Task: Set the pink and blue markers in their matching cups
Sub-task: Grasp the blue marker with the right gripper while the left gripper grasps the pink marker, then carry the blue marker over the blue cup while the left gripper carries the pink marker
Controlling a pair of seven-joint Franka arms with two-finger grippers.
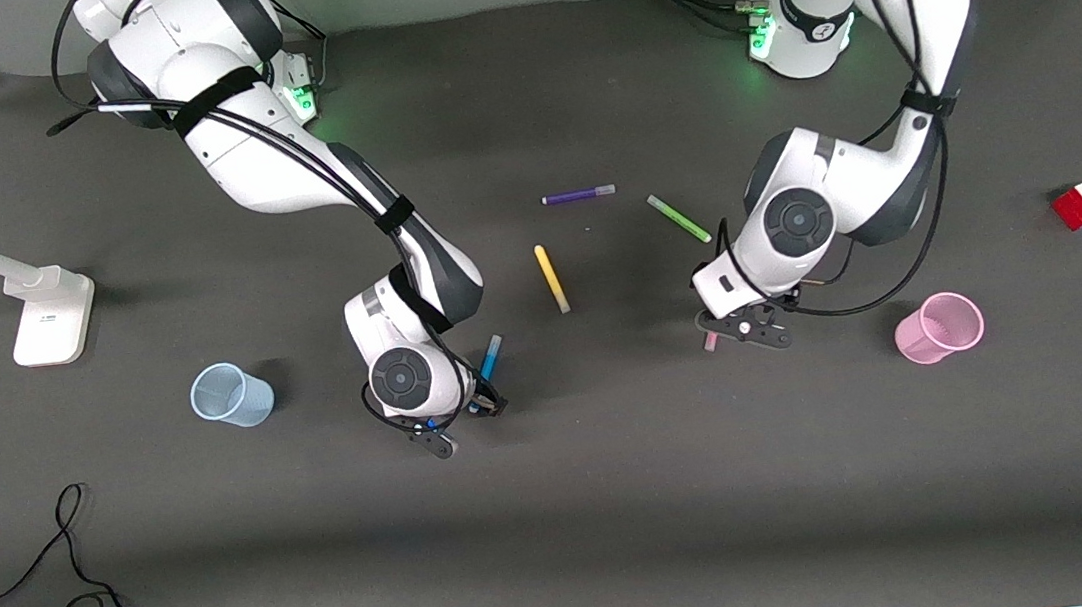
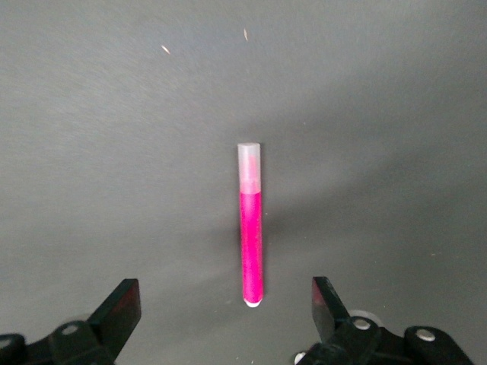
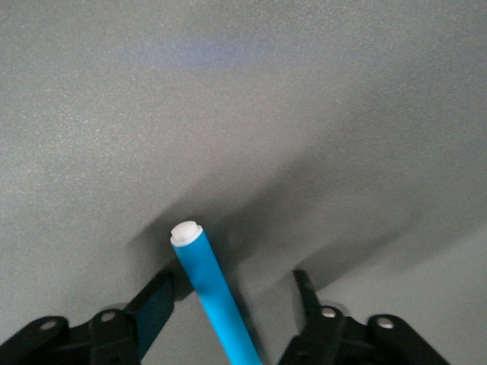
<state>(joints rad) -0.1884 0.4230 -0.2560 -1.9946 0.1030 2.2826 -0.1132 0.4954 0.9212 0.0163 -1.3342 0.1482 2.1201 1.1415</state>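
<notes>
Right tool [image 3: 228,304] straddles the blue marker [image 3: 217,296] (fingers apart); left tool [image 2: 224,312] gapes over the pink marker [image 2: 251,243].

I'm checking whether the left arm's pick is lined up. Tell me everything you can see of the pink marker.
The pink marker is a slim, smooth, plastic-looking stick with a magenta body and a paler, translucent cap end. It lies flat on the dark grey table, under the left gripper, whose jaws stand wide open on either side of its magenta end without touching it. From the front, only its pale tip shows past the gripper. The pink cup stands apart, toward the left arm's end of the table.
</notes>
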